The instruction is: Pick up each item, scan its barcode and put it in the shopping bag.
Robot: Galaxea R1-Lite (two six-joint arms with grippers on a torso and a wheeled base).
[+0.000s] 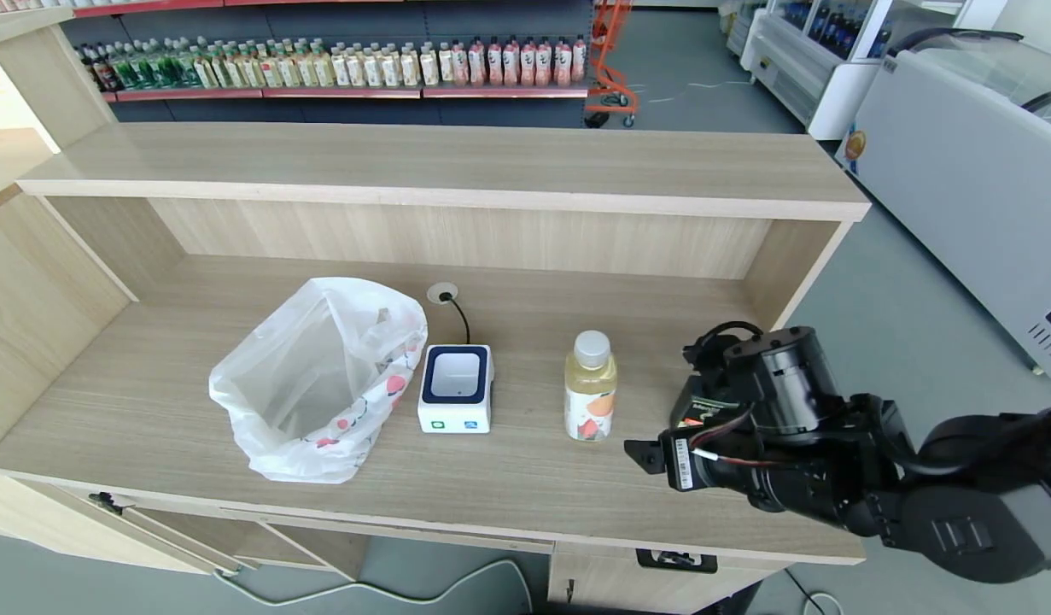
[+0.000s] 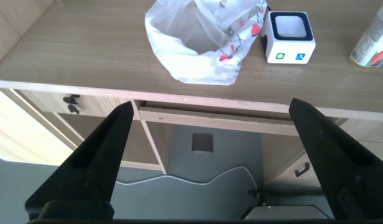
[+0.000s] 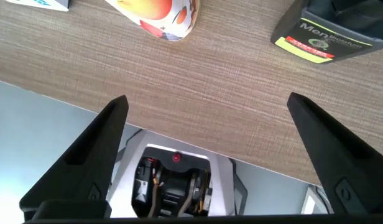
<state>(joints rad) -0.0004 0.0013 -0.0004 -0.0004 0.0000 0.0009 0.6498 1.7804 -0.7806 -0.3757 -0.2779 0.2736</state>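
Wood counter's (image 3: 241,74) front edge runs under my wide-open right pincer (image 3: 208,102), bottle (image 1: 590,397) at ten o'clock, bare wood between us.

Bag: white plastic shopping bag (image 1: 316,384) stands on the left part of the light wooden counter (image 1: 525,487)
Scanner: white box-shaped barcode scanner (image 1: 456,389) just right of the bag
Bottle: clear plastic bottle with white cap (image 1: 591,389) upright, right of the scanner, apart from it
Box: dark box with yellow label (image 3: 331,28) right of the bottle
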